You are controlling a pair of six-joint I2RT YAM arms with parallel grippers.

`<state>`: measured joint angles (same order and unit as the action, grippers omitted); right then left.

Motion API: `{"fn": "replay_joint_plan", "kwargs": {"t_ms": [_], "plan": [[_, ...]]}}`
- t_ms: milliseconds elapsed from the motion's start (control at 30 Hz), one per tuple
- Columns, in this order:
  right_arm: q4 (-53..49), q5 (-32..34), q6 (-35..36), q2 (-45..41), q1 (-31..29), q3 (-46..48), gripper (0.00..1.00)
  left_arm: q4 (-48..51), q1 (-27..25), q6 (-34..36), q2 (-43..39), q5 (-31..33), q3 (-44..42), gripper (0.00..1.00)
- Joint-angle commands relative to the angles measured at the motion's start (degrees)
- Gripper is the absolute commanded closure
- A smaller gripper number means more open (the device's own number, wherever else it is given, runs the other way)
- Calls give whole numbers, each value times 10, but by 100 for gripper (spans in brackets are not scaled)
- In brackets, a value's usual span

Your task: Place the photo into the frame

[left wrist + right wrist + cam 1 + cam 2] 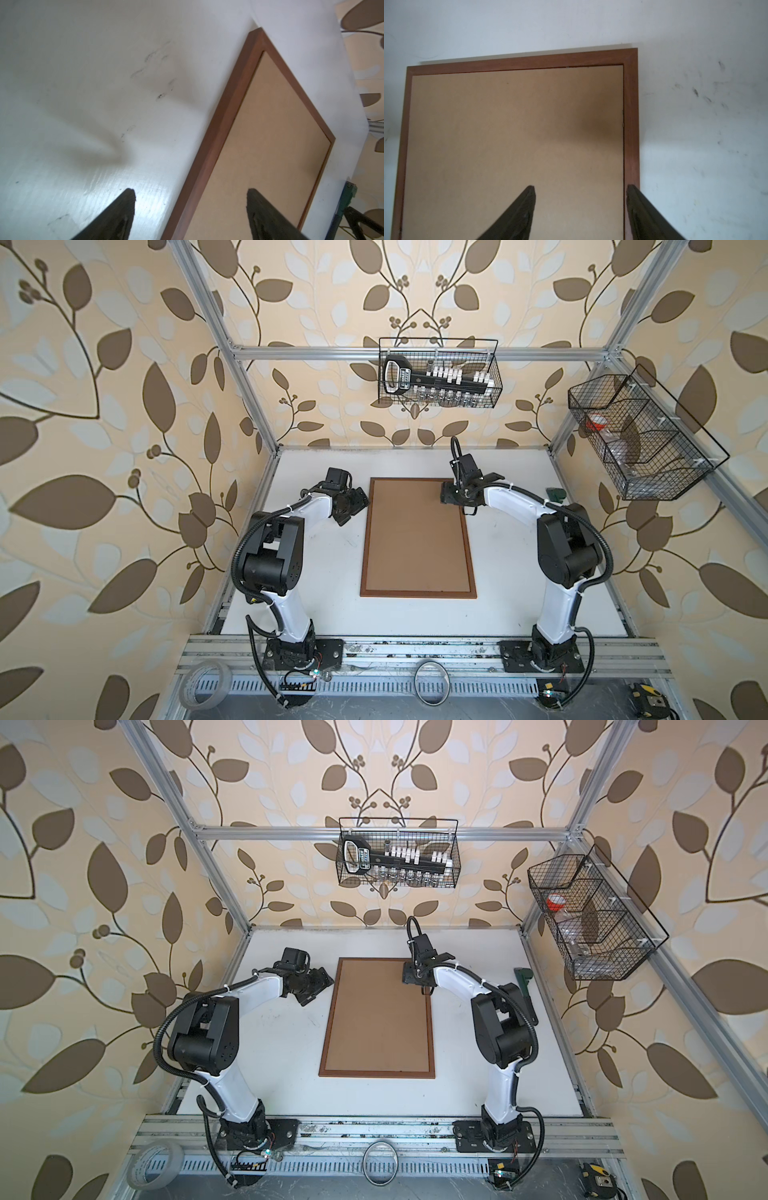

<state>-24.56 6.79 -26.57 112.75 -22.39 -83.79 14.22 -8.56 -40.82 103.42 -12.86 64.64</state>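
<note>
The frame (417,594) (376,1075) lies flat in the middle of the white table, with a thin reddish-brown border (218,135) (529,62). A plain brown backing board (417,539) (380,1019) (270,135) (508,124) fills it. The photo is hidden or out of view. My left gripper (353,502) (318,984) (190,193) hovers open by the frame's far left edge, holding nothing. My right gripper (453,493) (413,973) (580,189) stands open above the frame's far right corner, also holding nothing.
A green wrench (555,493) (524,977) lies on the table behind the right arm. Wire baskets hang on the back wall (438,373) and the right wall (640,439). A tape roll (205,686), a ring (432,686) and a tape measure (646,699) sit by the front rail.
</note>
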Motion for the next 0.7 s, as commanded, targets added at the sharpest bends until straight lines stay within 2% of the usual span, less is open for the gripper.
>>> {"fn": "replay_joint_plan", "kwargs": {"t_ms": [0, 167, 433, 667], "plan": [[9, 32, 30, 48, -26, -56, 33, -19, 1, -16, 12, -1, 5, 16], [-8, 95, 61, 109, -60, -132, 36, -29, -1, -20, 16, -3, -10, 16], [-112, 127, 90, 233, -95, -263, 34, -25, -1, -24, 25, -14, -11, 17], [-171, 107, 80, 255, -120, -218, 37, -23, -2, -25, 17, -14, -14, 17]]}}
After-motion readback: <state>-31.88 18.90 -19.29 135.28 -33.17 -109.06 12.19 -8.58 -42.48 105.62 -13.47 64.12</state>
